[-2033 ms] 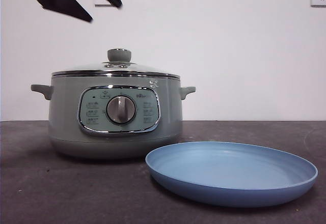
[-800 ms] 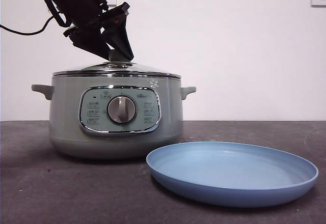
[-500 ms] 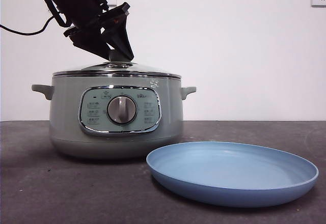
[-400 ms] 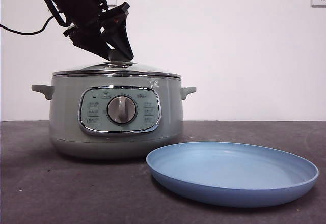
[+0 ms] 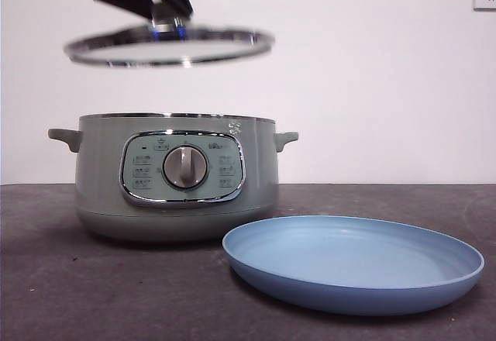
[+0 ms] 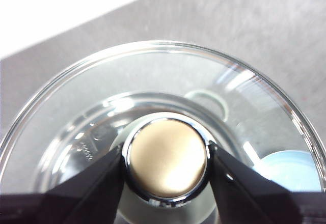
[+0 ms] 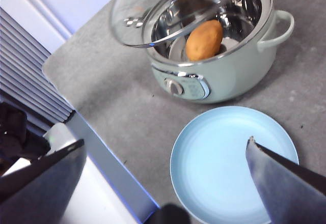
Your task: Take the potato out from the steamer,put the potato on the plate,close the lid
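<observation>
While the lid (image 5: 169,46) hangs in the air above the steamer (image 5: 175,177), clear of its chrome rim and roughly level, the left gripper (image 6: 165,163) holds it from above, its two black jaws pressed against either side of the round knob (image 6: 167,157). In the front view this gripper (image 5: 165,17) enters from the top edge, above the steamer's left half. The steamer stands open on the dark table (image 5: 93,287). Inside it, seen from the right wrist, the potato (image 7: 204,40) lies on the shiny metal floor of the pot, partly beneath the raised lid (image 7: 168,12). The blue plate (image 5: 353,262) sits on the table just in front of the steamer and to its right in the front view, close to its base. The right gripper (image 7: 165,170) hovers high above the plate (image 7: 233,163), well apart from the steamer (image 7: 224,56), with its jaws spread wide and nothing between them.
</observation>
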Robot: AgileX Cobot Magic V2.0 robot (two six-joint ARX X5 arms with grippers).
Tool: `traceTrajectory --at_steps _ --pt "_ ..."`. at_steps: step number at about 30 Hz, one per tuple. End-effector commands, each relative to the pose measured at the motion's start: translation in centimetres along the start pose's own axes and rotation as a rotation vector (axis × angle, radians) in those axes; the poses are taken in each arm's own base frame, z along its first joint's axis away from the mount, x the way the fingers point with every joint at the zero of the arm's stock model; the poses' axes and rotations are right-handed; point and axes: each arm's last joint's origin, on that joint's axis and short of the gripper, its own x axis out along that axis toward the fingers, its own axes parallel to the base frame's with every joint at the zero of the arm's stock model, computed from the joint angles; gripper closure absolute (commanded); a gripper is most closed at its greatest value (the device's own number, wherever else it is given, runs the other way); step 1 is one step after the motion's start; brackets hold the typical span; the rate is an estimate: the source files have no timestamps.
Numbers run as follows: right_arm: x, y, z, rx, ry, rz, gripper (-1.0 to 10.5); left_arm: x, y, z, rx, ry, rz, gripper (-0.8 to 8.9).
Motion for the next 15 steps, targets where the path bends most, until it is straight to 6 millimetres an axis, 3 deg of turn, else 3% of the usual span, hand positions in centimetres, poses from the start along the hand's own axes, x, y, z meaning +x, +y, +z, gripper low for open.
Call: traceTrajectory --at_steps 1,8,15 --pt "0.4 -0.3 0.6 0.038 -0.022 0.003 3.8 -3.1 -0.3 0.8 -0.006 -0.065 0.018 8.22" --pt "3.4 -1.0 2.6 0.074 -0.052 0.067 3.8 -10.3 -1.3 0.3 -0.015 -0.080 0.115 8.22" --pt "9.1 -0.8 5.9 0.034 -0.001 0.092 3.8 -16.5 -2.6 -1.8 -0.037 -0.047 0.199 8.22"
